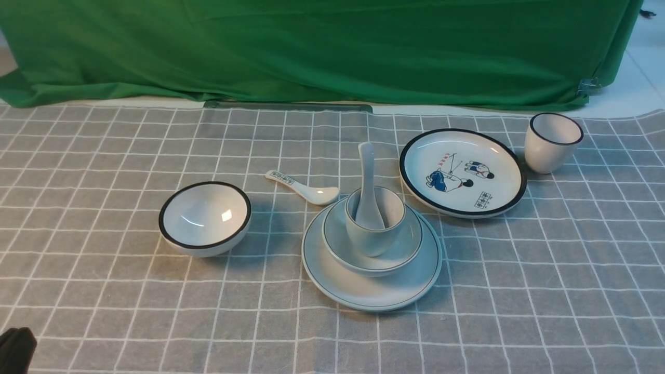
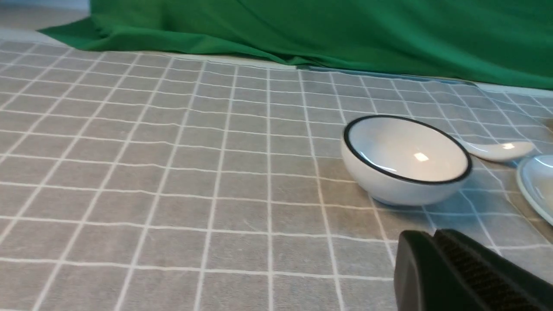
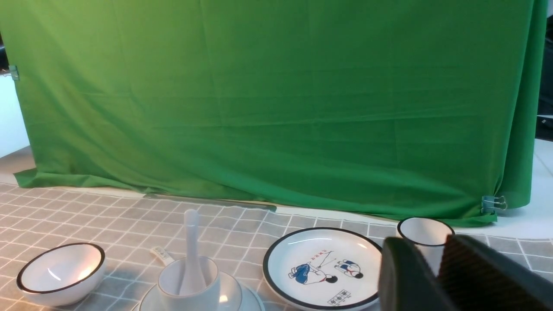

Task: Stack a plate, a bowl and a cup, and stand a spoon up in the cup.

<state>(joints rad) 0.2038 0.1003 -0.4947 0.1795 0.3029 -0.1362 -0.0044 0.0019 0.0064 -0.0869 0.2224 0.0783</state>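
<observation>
Spoon (image 1: 368, 183) stood in cup (image 1: 375, 224) on bowl (image 1: 372, 248) on plate (image 1: 372, 270); my left jaws pressed together, right jaws slightly spread, both empty.

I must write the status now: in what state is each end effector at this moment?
Left end effector: closed, holding nothing.
Right end effector: partly open, holding nothing.

Left gripper (image 2: 436, 255) — matte black fingers, ribbed inner pad. Right gripper (image 3: 436, 263) — same black, cross-hatched pad texture.
</observation>
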